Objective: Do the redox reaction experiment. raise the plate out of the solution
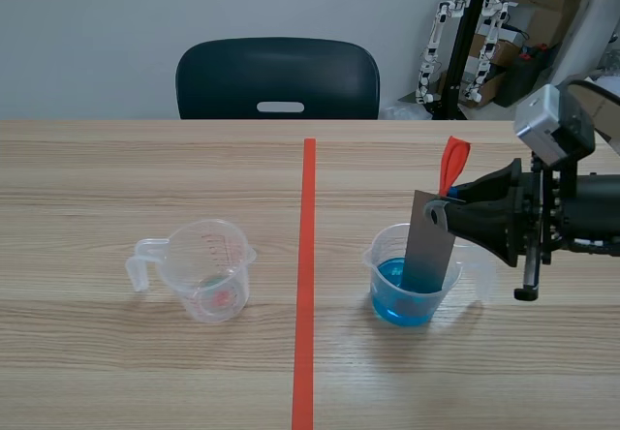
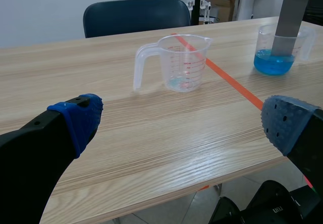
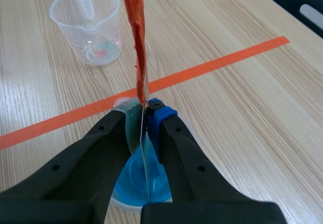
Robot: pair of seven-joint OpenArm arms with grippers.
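Note:
A grey metal plate [image 1: 429,246] with a red tape tab [image 1: 452,164] at its top stands tilted in a clear beaker of blue solution [image 1: 407,299], its lower end in the liquid. From the right, my right gripper [image 1: 441,207] is shut on the plate's upper part. In the right wrist view the plate [image 3: 146,163] shows edge-on between the fingers of the right gripper [image 3: 146,114], with the tab [image 3: 136,37] above and the beaker [image 3: 132,186] below. My left gripper [image 2: 184,123] is open over the table's near edge, far from the beaker [image 2: 275,57].
An almost empty clear measuring cup [image 1: 208,270] sits left of the red tape line [image 1: 306,275]; it also shows ahead of the left gripper [image 2: 179,62]. A dark chair [image 1: 278,79] stands behind the table. Stands and boxes [image 1: 475,43] are at the back right.

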